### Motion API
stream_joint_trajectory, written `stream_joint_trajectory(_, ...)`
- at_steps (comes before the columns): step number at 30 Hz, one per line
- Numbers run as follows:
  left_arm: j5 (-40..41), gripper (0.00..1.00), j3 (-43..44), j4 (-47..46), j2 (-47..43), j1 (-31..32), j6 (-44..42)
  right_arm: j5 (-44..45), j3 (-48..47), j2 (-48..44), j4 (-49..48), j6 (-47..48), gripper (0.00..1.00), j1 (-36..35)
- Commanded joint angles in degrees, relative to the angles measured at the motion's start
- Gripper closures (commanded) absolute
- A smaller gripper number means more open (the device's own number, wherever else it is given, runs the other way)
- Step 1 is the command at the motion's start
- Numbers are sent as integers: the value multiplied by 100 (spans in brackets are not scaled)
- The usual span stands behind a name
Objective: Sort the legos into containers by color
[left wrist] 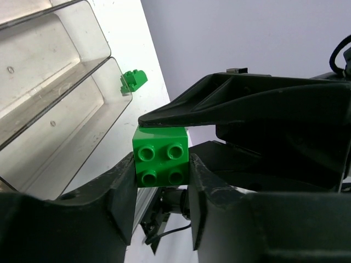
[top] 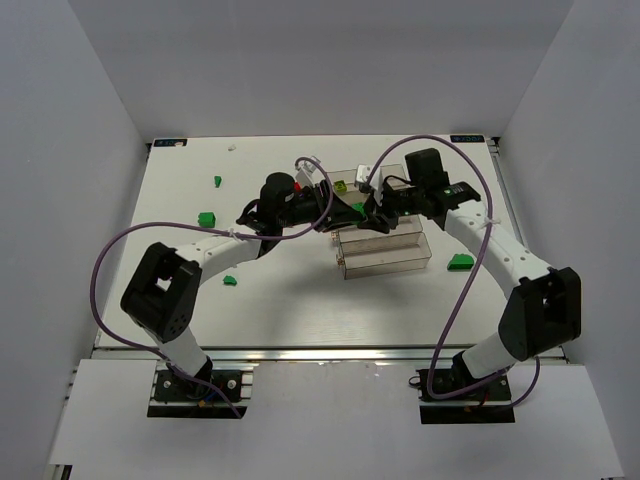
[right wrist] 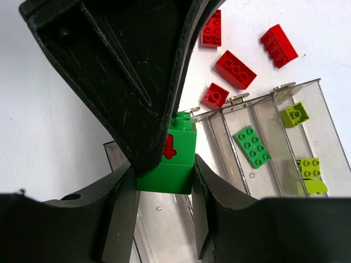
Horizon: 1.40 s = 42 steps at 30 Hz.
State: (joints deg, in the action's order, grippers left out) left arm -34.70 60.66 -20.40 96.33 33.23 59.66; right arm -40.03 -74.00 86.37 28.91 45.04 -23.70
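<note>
1. Left gripper [left wrist: 162, 172]: the 2 fingers are pressed together on a small green studded plastic brick [left wrist: 162, 158]. Its 4 studs are turned toward the wrist camera.
2. A black finger of the right arm is laid across the top of the brick, at 12 o'clock in the left wrist view.
3. Right gripper [right wrist: 164, 183]: the 2 fingers are clamped on what appears to be the same brick [right wrist: 171, 159]. A red mark is seen on 1 of its faces, and a finger of the left arm is set against it from 10 o'clock.
4. In the overhead view, the 2 grippers [top: 345, 212] [top: 372, 216] are met above the left end of the clear plastic rectangular trays [top: 390, 265], near the middle of the white table [top: 290, 310].
5. A flat green plate [right wrist: 252, 146] is held in 1 tray. 3 yellow-green bricks [right wrist: 294, 114] are held in the next tray, at its 3 o'clock.
6. 4 red bricks [right wrist: 236, 69] are spread on the table at 12 o'clock, past the tray ends.
7. 4 loose green bricks are left on the table. 3 [top: 207, 217] are found at 9 to 10 o'clock of the trays, well apart, and 1 [top: 460, 262] at 3 o'clock, just beside them.
</note>
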Motion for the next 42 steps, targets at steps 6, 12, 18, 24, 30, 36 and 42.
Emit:
stream_joint_trajectory(6, 243, 82, -28, -69, -79, -1, -25, 30, 368, -401, -219, 84, 100, 15)
stream_joint_trajectory(12, 604, 93, -300, -235, -396, -264, 54, 162, 851, -577, -377, 181, 100, 296)
stream_joint_trajectory(18, 491, 94, -327, -429, -344, -511, 195, 197, 1185, -665, -386, 251, 100, 744)
stream_joint_trajectory(24, 630, 94, 892, 1243, 367, -555, -708, 145, 1186, -542, -438, 84, 100, 1262)
stream_joint_trajectory(30, 1149, 92, 2816, 3330, 1685, -546, -2019, 127, 1107, -533, -517, -4, 100, 1474)
stream_joint_trajectory(36, 1632, 82, 3829, 4166, 2512, -432, -2538, 118, 1142, -525, -596, -161, 98, 1570)
stream_joint_trajectory(42, 1764, 60, 4269, 4282, 2891, -309, -2626, 92, 1133, -498, -614, -188, 98, 1579)
